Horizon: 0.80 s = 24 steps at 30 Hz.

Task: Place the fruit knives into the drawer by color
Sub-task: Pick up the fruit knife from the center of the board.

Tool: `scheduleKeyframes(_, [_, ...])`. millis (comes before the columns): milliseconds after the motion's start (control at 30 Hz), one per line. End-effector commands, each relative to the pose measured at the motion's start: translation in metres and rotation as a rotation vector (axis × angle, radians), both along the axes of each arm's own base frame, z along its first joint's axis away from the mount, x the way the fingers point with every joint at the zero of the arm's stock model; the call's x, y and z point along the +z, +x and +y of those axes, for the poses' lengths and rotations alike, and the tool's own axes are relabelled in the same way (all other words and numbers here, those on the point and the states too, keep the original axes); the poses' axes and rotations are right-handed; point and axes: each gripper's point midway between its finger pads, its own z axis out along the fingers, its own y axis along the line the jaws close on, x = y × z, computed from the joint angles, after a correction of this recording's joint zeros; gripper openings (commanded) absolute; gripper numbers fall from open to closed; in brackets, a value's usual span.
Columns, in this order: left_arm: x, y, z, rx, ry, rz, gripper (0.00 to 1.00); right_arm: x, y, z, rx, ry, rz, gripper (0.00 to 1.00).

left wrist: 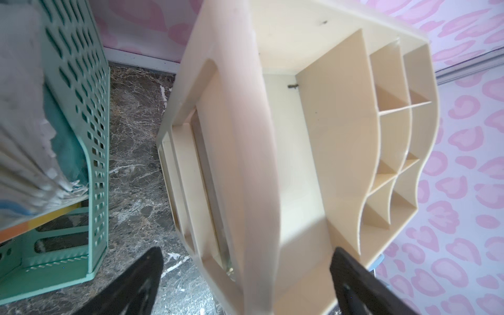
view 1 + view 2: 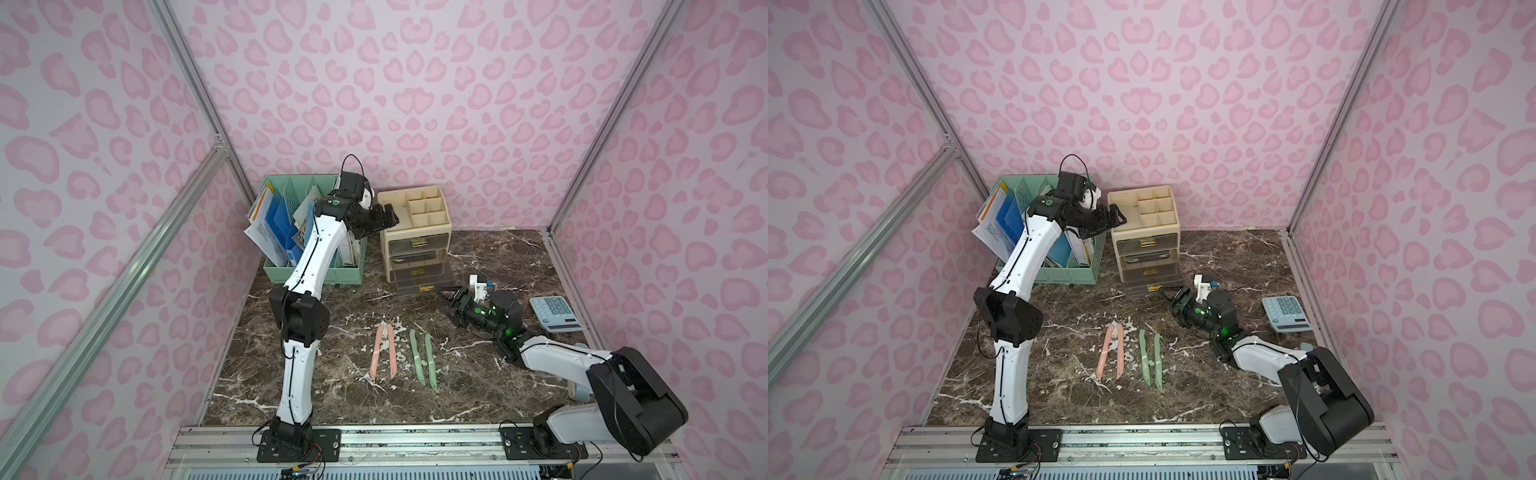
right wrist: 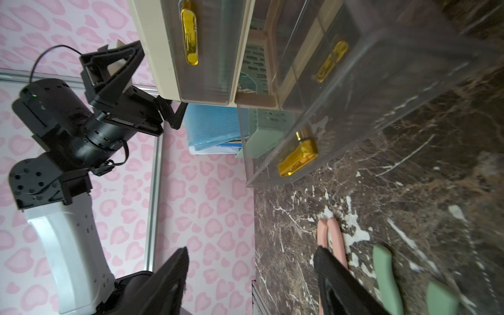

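left gripper [image 1: 246, 253] spread wide astride a wall of the organizer [image 1: 341, 122] — right gripper [image 3: 251, 251] agape, empty, before the open middle drawer [image 3: 354, 128]

pink knives [image 2: 392, 351]; mint knives [image 2: 416, 355]; brown marbled table [image 2: 498, 257]; cream drawer unit [image 2: 405, 197]

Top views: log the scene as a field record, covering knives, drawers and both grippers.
pink knives: two, side by side on the table
green knives: two, side by side, beside the pink pair
blue knives: none visible on the table
organizer: middle drawer pulled out
left gripper: open, at the organizer's top edge
right gripper: open, empty, near the pulled-out drawer
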Motion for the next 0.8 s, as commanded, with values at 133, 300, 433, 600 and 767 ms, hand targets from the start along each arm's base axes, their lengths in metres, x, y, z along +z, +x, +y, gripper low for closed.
scheduleKeyframes(133, [0.031, -0.017, 0.007, -0.010, 0.023, -0.054, 0.98, -0.040, -0.019, -0.021, 0.023, -0.310, 0.064, 0.76])
scheduleKeyframes(300, [0.049, -0.036, 0.012, -0.012, 0.037, -0.070, 0.98, -0.052, -0.026, -0.026, 0.051, -0.442, 0.076, 0.76])
scheduleKeyframes(433, [0.061, -0.060, 0.013, -0.024, 0.057, -0.074, 0.98, -0.063, -0.035, -0.026, 0.089, -0.549, 0.086, 0.76])
scheduleKeyframes(600, [0.066, -0.096, 0.011, -0.050, 0.075, -0.066, 0.98, -0.072, -0.047, -0.025, 0.126, -0.673, 0.083, 0.74])
scheduleKeyframes(767, [0.057, -0.129, 0.015, -0.061, 0.075, -0.047, 0.98, -0.084, -0.055, -0.023, 0.165, -0.804, 0.076, 0.74])
